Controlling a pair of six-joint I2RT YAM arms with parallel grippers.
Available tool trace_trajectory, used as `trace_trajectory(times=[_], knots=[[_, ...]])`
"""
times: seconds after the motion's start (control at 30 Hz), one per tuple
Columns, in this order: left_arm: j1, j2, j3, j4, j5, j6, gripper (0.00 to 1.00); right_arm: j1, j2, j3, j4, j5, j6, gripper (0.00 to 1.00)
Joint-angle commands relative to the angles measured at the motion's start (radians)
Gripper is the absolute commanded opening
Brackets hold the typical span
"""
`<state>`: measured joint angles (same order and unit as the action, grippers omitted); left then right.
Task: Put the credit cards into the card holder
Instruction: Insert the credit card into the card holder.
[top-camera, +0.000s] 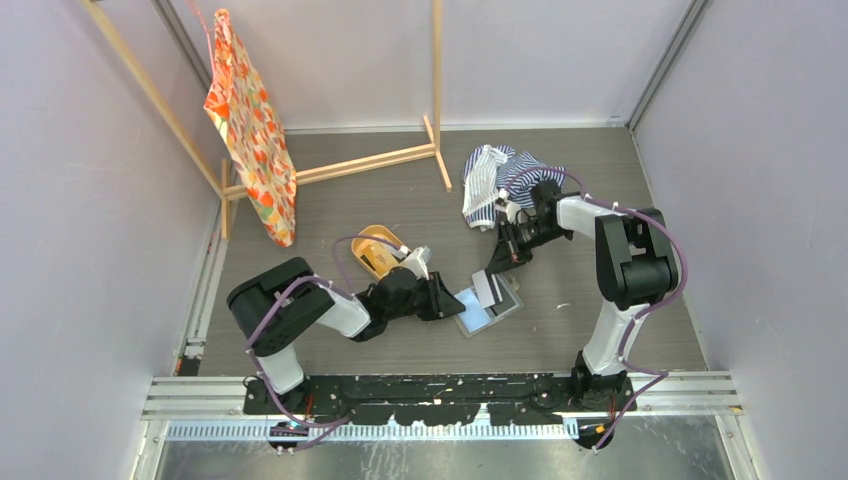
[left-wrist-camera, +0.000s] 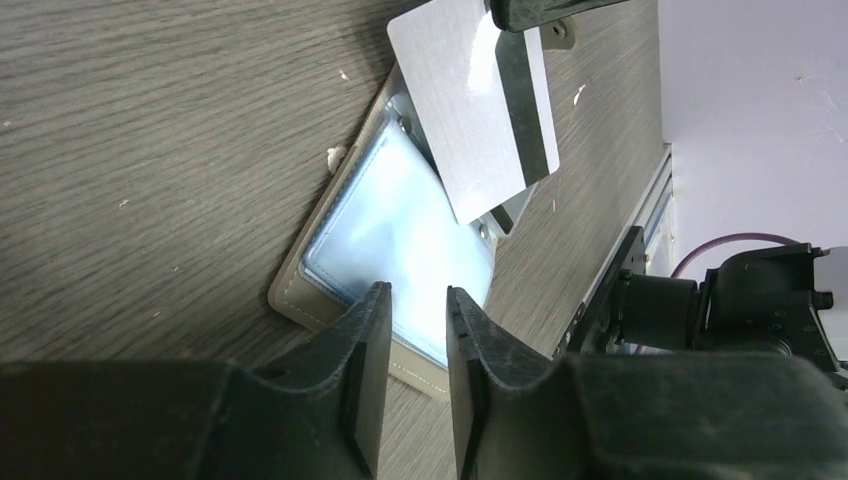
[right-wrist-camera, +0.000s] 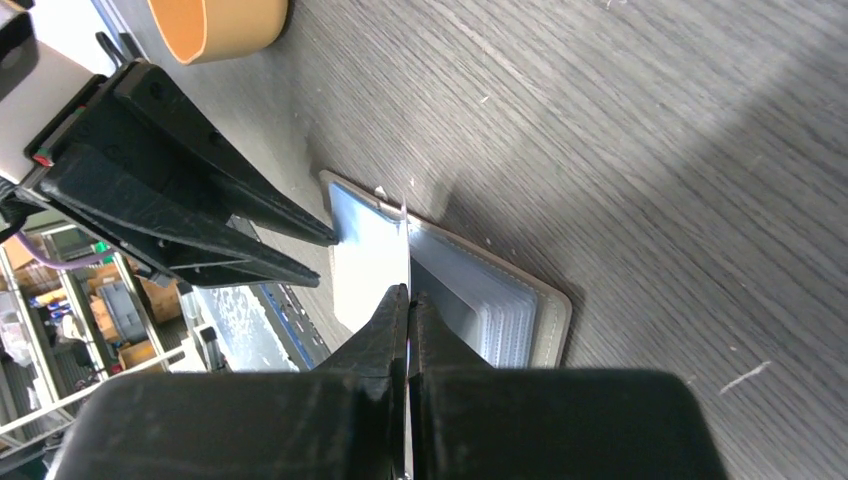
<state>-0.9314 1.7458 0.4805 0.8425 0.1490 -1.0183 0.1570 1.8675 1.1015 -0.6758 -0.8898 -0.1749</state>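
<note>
Over open card holder, right tool pinches glossy white card; left tool spread

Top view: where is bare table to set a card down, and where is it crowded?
Free: between wooden frame and orange tray; between card holder and right arm. Crowded: at the holder, with left gripper and right gripper.

no text, label, brand, number or sign can be read in any view. the white card shows only a dark stripe, no legible print. the card holder is plain, with no lettering to make out.
</note>
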Motion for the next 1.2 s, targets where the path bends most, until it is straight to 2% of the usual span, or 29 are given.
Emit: trace_trajectory(times=[0.0,0.23,0.5,1.17], knots=[[0.001,-0.068,0.017,-0.063,0.006,0.006,0.30,0.024,-0.025,0.003,0.018,0.032,0.011,0.01],[0.011,-0.145,0.019,-0.158,0.020,0.015,0.33,0.062,-0.061,-0.007,-0.003,0.062,-0.040,0.01],[0.011,-0.202,-0.035,-0.160,0.019,-0.034,0.33,0.071,-0.131,-0.067,0.016,0.045,-0.110,0.02],[0.011,-0.233,-0.077,-0.160,-0.003,-0.063,0.32,0.153,-0.074,-0.017,-0.056,0.144,-0.146,0.01]])
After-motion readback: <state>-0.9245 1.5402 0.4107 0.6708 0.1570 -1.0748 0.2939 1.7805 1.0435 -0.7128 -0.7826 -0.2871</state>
